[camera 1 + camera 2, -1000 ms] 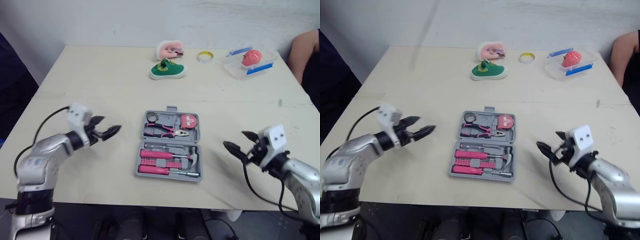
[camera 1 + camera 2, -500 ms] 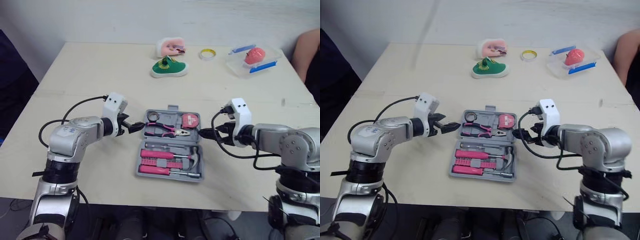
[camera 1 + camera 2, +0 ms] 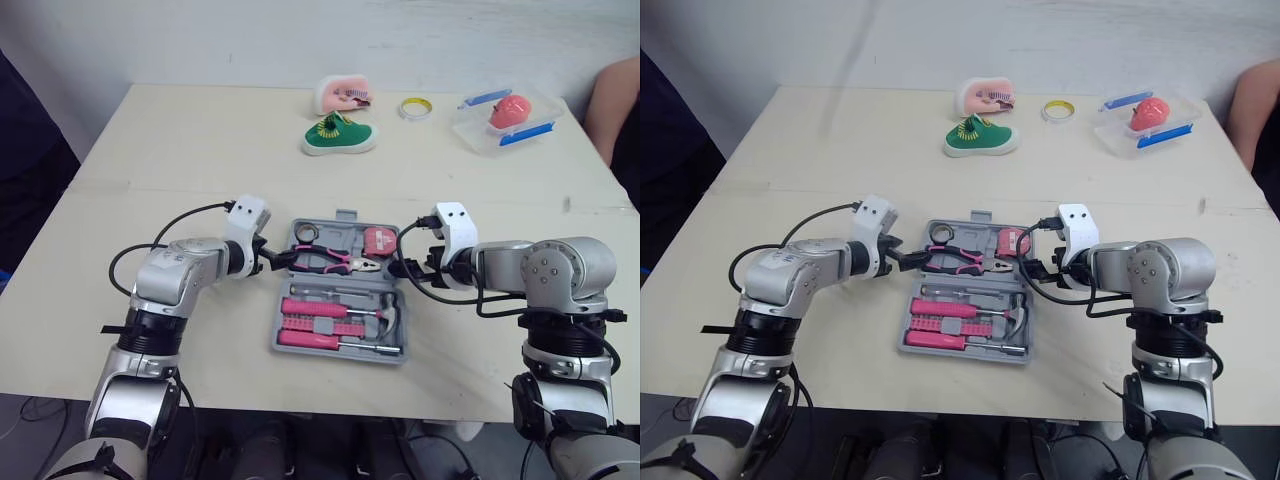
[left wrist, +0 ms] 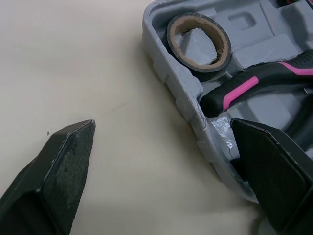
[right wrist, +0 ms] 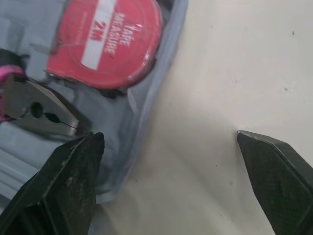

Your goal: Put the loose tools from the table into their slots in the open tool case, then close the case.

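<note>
Straddling the far half of the tool case (image 3: 344,216), my left end effector (image 3: 275,258) and right end effector (image 3: 405,267) gape wide over its 2 side walls. Pliers (image 3: 325,262) and tape measure (image 3: 376,240) sit slotted inside it. Closing looks to be the step: pinch both walls, then fold that half over.

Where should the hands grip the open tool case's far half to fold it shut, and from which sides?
Grip the tool case by the far half's raised side walls: left hand from its left, right hand from its right. The case lies flat, so that thin upright rim is likely the only hold; both open hands straddle it.
</note>
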`<state>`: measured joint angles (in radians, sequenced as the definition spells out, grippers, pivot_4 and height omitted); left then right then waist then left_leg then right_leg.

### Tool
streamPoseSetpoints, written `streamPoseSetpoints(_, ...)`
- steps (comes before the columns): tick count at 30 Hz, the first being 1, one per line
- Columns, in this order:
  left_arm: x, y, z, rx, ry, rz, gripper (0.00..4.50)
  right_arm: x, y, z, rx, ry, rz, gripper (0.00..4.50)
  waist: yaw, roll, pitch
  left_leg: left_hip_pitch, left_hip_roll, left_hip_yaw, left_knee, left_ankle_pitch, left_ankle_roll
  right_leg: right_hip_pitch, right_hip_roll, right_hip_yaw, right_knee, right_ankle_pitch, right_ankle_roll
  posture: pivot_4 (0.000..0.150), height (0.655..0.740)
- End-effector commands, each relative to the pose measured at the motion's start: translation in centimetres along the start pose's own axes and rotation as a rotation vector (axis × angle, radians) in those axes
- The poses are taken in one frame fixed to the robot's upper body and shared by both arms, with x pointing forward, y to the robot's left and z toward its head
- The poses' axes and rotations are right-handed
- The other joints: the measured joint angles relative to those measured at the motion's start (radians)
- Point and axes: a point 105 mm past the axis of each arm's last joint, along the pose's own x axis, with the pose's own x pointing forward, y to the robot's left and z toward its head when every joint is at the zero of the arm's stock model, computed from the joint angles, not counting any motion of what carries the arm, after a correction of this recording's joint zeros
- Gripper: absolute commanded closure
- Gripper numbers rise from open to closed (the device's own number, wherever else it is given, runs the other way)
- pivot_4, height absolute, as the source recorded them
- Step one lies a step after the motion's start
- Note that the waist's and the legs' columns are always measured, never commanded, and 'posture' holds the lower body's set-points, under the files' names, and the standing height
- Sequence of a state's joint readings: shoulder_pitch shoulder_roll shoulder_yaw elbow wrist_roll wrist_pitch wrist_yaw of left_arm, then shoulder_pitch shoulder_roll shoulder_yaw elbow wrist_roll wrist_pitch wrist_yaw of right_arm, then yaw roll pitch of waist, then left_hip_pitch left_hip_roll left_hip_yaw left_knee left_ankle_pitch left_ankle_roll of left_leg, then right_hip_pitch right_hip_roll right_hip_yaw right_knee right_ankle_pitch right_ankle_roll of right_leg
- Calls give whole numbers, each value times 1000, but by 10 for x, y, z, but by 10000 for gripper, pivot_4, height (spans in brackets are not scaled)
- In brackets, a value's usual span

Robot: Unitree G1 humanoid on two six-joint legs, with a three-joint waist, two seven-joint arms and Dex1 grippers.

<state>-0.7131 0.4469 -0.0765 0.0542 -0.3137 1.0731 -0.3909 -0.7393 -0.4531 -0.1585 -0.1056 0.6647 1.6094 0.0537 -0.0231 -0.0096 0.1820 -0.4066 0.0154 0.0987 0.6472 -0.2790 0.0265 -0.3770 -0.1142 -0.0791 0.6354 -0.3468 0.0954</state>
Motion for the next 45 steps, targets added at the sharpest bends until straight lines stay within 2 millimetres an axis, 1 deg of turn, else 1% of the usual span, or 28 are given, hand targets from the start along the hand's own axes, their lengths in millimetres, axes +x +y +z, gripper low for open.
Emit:
streamPoseSetpoints(1,1,-1,6,14,-15,2,357,-4,2,5,-11,-16,6,0,0,0,0,0,0,0,0,0,0,0,0,0,0,0,0,1500,7400)
streamPoseSetpoints(4,6,-4,4,2,6,-9,357,2,3,2,17,-1,7,0,0,0,0,0,0,0,0,0,0,0,0,0,0,0,0,1500,7400)
streamPoseSetpoints(8,10,-10,-3,-8,52,-43,357,10,3,-7,53,34,13,0,-2,-2,-2,1,0,0,0,0,0,1,0,1,1,0,0,1500,7400)
streamPoseSetpoints(9,11,-10,-3,-15,49,-42,2774,11,4,-7,56,36,15,0,-2,-3,-2,2,0,0,0,0,0,1,0,1,1,0,0,1500,7400)
streamPoseSetpoints(11,13,-12,-4,-21,53,-49,9360,13,6,-8,62,40,16,5272,-2,-4,-2,2,0,0,0,0,0,1,0,1,1,0,0,1500,7400)
streamPoseSetpoints(12,13,-13,-5,-29,54,-58,13703,14,6,-8,68,39,16,8766,-2,-4,-2,2,0,0,0,0,0,1,0,1,1,0,0,1500,7400)
streamPoseSetpoints(16,16,-23,-4,-63,53,-109,32970,16,9,-6,95,18,20,29293,-2,-4,-2,2,0,0,0,1,-1,1,0,1,2,0,0,1500,7400)
streamPoseSetpoints(18,15,-25,-2,-86,37,-120,40102,15,12,-3,105,-4,27,38360,0,-4,-2,2,0,0,0,1,-1,1,0,1,2,0,0,1500,7400)
streamPoseSetpoints(19,14,-24,0,-98,21,-120,42266,14,14,-1,112,-25,32,43107,0,-4,-3,2,0,0,0,1,-1,1,0,1,2,0,0,1500,7400)
streamPoseSetpoints(20,14,-23,3,-109,1,-118,42899,12,15,2,114,-45,35,45000,0,-4,-3,2,0,0,0,1,0,1,0,1,2,0,0,1500,7400)
streamPoseSetpoints(24,9,-20,20,-143,-133,-128,43286,3,21,16,62,-167,45,45000,0,-4,-2,2,0,0,0,1,0,0,0,1,2,0,0,1500,7400)
streamPoseSetpoints(26,6,-20,27,-149,-208,-133,43424,-3,26,23,23,-260,73,45000,1,-3,-2,1,0,0,0,1,0,0,0,1,2,0,0,1500,7400)
streamPoseSetpoints(29,2,-17,35,-126,-308,-128,43424,-7,28,24,-5,-327,91,45000,0,-4,-2,0,0,0,-1,1,0,-1,0,1,1,0,0,1500,7400)
streamPoseSetpoints(31,-4,-13,44,-75,-443,-116,43424,-11,25,24,-102,-423,63,45000,0,-4,-2,0,0,1,-1,1,0,-2,0,1,1,0,0,1500,7400)
streamPoseSetpoints(33,-7,-8,33,118,-496,-67,43424,-12,15,24,-259,-575,-7,45000,0,-4,-2,0,-1,2,-2,1,-1,-2,0,1,-1,0,0,1500,7400)
streamPoseSetpoints(34,-7,-8,29,175,-499,-60,43424,-12,14,23,-308,-614,-17,45000,0,-4,-2,0,-1,3,-3,0,-1,-2,1,1,-1,0,0,1500,7400)
streamPoseSetpoints(35,-9,-6,26,237,-551,-38,43424,-9,9,17,-401,-656,-44,45000,0,-4,-2,0,-1,3,-3,0,-1,-2,1,1,-2,0,0,1500,7400)
streamPoseSetpoints(37,-14,-7,20,305,-632,-34,43424,-4,5,5,-529,-703,-58,45000,-1,-4,-2,1,-1,7,-3,0,-1,-2,2,0,-2,1,2,1500,7400)
streamPoseSetpoints(38,-13,-5,15,331,-634,-25,43424,-3,3,0,-591,-720,-74,45000,-1,-4,-2,2,-1,9,-3,0,0,-2,2,-1,-2,2,4,1500,7400)
streamPoseSetpoints(40,-14,0,12,346,-658,12,43424,0,1,-7,-680,-744,-83,45000,-1,-4,-2,2,-1,9,-1,0,1,-2,1,-1,-5,2,5,1500,7400)
streamPoseSetpoints(42,-17,-1,1,461,-667,17,43424,2,3,-21,-870,-771,-105,45000,-1,-4,-2,3,-1,9,-1,1,2,-1,0,0,-6,3,5,1500,7400)
streamPoseSetpoints(43,-17,-3,-4,501,-663,10,43424,3,4,-25,-937,-779,-106,45000,-1,-4,-2,3,-1,9,-1,0,2,-1,0,0,-6,3,5,1500,7400)
streamPoseSetpoints(45,-20,-1,-9,505,-686,30,43424,5,3,-34,-1011,-789,-112,45000,-1,-4,-2,4,-1,9,-1,0,3,-1,0,1,-6,3,5,1500,7400)
